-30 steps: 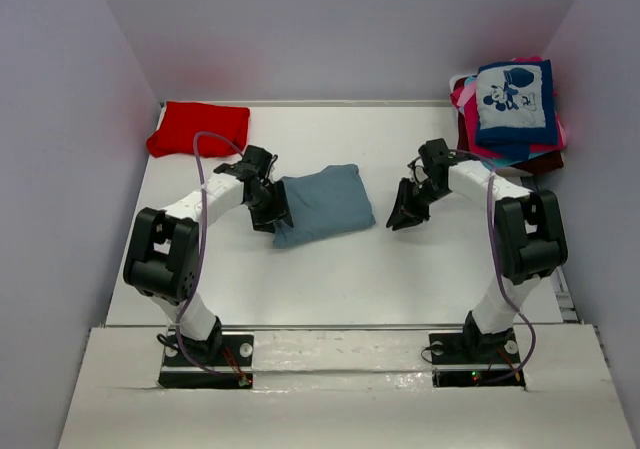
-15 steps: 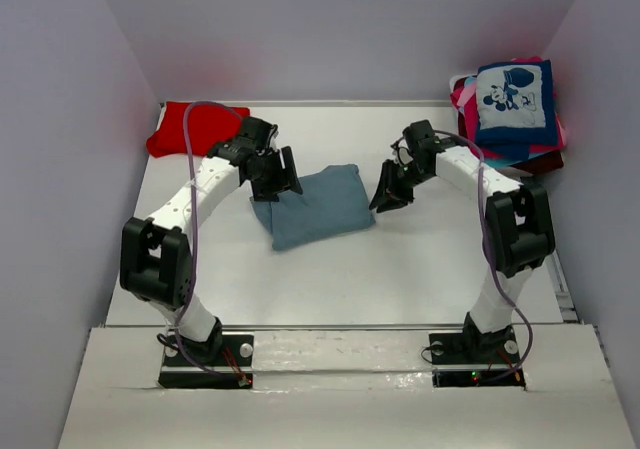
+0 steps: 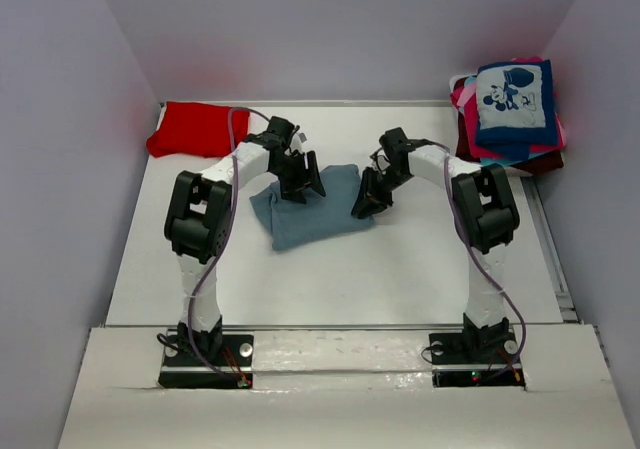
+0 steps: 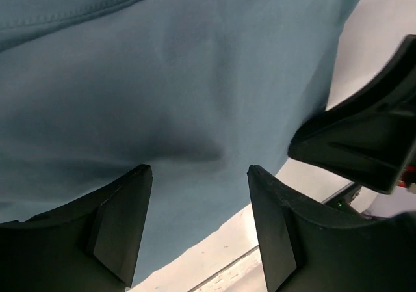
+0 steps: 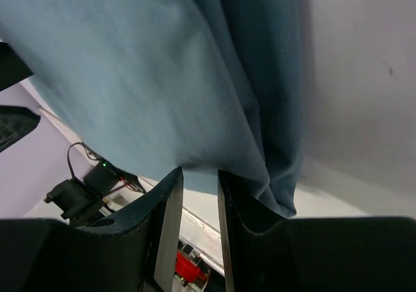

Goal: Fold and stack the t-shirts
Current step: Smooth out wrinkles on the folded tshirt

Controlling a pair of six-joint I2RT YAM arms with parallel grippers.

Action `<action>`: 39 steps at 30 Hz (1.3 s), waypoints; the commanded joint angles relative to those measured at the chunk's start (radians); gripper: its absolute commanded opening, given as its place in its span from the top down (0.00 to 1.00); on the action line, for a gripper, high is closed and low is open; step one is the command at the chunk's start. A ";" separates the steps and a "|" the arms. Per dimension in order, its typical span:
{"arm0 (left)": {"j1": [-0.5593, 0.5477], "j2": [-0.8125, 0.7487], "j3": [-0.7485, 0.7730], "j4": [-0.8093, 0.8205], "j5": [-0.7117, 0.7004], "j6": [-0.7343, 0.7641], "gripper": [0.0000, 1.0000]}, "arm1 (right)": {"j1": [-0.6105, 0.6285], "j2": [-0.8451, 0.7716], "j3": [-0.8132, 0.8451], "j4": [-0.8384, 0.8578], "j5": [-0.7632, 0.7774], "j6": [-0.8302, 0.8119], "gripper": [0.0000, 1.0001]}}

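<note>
The folded grey-blue t-shirt point(image 3: 305, 214) lies mid-table. My left gripper point(image 3: 306, 179) hovers over its far left part, jaws wide open and empty; the left wrist view shows the fingers point(image 4: 120, 230) spread above the cloth point(image 4: 169, 77). My right gripper point(image 3: 364, 203) is at the shirt's right edge. In the right wrist view its fingers point(image 5: 169, 227) stand a narrow gap apart, with the shirt's edge point(image 5: 195, 97) between the tips and draped over the right finger. A folded red t-shirt point(image 3: 195, 129) lies at the back left.
A pile of t-shirts point(image 3: 512, 109), the navy cartoon-mouse one on top with pink and maroon below, sits at the back right corner. Walls enclose the table on three sides. The right gripper shows in the left wrist view point(image 4: 364, 142), close by.
Both grippers have moved inward and toward the back. The left went from the shirt's near left edge to above its far left; the right closed in onto the shirt's right edge.
</note>
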 commanded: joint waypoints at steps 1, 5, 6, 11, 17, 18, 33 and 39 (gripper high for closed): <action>-0.005 0.008 0.077 0.007 0.073 0.022 0.29 | 0.017 0.050 0.055 0.027 -0.030 0.018 0.66; -0.005 0.015 0.057 0.001 0.056 0.022 0.29 | 0.017 0.080 0.036 0.036 -0.037 0.022 0.67; -0.005 0.011 0.045 0.003 0.048 0.023 0.29 | 0.017 0.086 0.024 0.038 -0.036 0.022 0.67; -0.005 -0.004 0.022 -0.011 0.020 0.030 0.29 | 0.017 0.098 0.001 0.036 -0.023 0.018 0.67; 0.038 -0.029 -0.018 -0.060 -0.049 0.019 0.29 | 0.017 0.093 -0.004 0.028 -0.010 0.015 0.67; 0.054 -0.035 -0.038 -0.066 -0.059 0.014 0.29 | 0.017 0.093 -0.002 0.024 -0.005 0.011 0.67; 0.203 -0.112 -0.075 -0.114 -0.213 0.054 0.29 | 0.017 0.083 0.021 -0.018 0.018 -0.015 0.67; 0.239 -0.084 -0.015 -0.143 -0.233 0.077 0.29 | 0.017 0.083 0.027 -0.044 0.036 -0.033 0.67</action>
